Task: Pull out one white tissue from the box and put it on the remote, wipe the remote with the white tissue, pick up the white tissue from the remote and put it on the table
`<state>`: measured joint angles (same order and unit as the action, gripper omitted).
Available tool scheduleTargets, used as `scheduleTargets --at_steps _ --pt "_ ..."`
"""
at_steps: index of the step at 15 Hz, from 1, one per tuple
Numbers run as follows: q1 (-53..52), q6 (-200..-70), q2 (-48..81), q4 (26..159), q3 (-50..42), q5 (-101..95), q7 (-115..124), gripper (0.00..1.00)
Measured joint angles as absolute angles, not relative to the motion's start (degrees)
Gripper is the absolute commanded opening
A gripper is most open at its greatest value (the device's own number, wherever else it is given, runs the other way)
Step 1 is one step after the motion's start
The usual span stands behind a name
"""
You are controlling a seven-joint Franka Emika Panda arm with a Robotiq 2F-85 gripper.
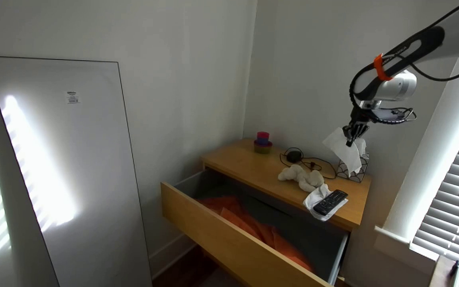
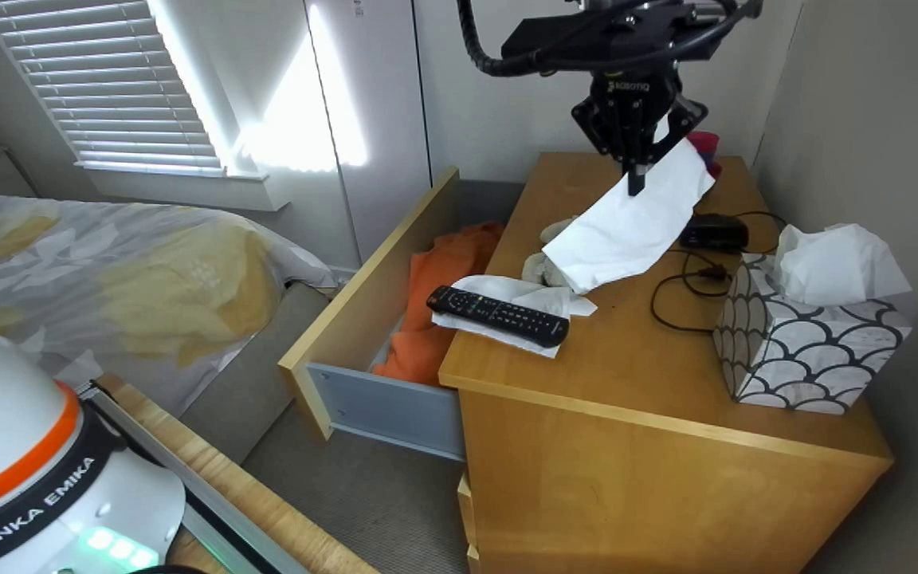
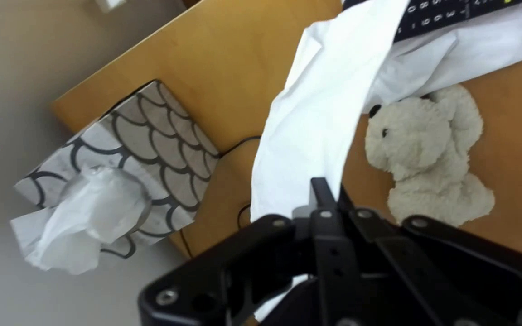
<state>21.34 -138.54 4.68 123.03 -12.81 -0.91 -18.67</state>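
Tissue (image 2: 614, 239), white, hangs mid-air from end effector (image 2: 636, 183); tips nipped together on it approx. mid-length, ends loose. Wrist view agrees: tips side by side, no clear gap btw. them. Clear of tissue box (image 2: 806, 363), where spare tissue (image 2: 833, 267) pokes up. Remote (image 2: 499, 315) keys-up on white cloth (image 2: 527, 295) (poss. another tissue, can't tell); cloth just beside soft toy (image 3: 428, 154). Remote looks to jut past surface (image 2: 634, 371) edge over pulled-out drawer (image 2: 391, 410).

Step (judged): pull-out done; lay on remote next, then wipe, re-pick, set down.

Handling est.: tissue v. light, limp, thin. Will drape + flutter, so go slow; prob. tears if snagged or yanked. Hold is OK for lowering b/c ends shd fall either side of remote. For wipe: light press on a bunched bit, short strokes; loose ends won't transmit force. Remote prob. rigid, smooth; may slide w/ cloth toward drawer. Re-pick: pinch a raised fold approx. mid-remote, tips high enough not to catch keys or white cloth underneath (same colour, easy mix-up).
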Motion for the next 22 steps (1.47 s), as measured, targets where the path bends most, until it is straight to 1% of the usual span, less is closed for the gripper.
scheduleTargets --at_steps 4,7,16,17,18,21,22 --pt "19.57 -140.13 6.44 119.33 -13.8 -10.91 -8.1 0.0" --pt "18.01 -139.66 11.17 114.09 -14.6 -17.96 -0.89 0.0" --pt "15.41 -126.23 29.33 95.08 -13.9 -19.13 -4.35 0.0" --pt "15.34 -124.87 31.06 93.11 -13.73 -19.13 -5.14 0.26" --pt "15.26 -123.61 32.64 91.26 -13.56 -19.13 -5.95 0.27" --pt "14.92 -119.75 36.75 86.03 -13.11 -19.13 -8.43 0.47" --pt "14.86 -118.4 37.83 84.57 -12.84 -19.13 -9.54 0.55"
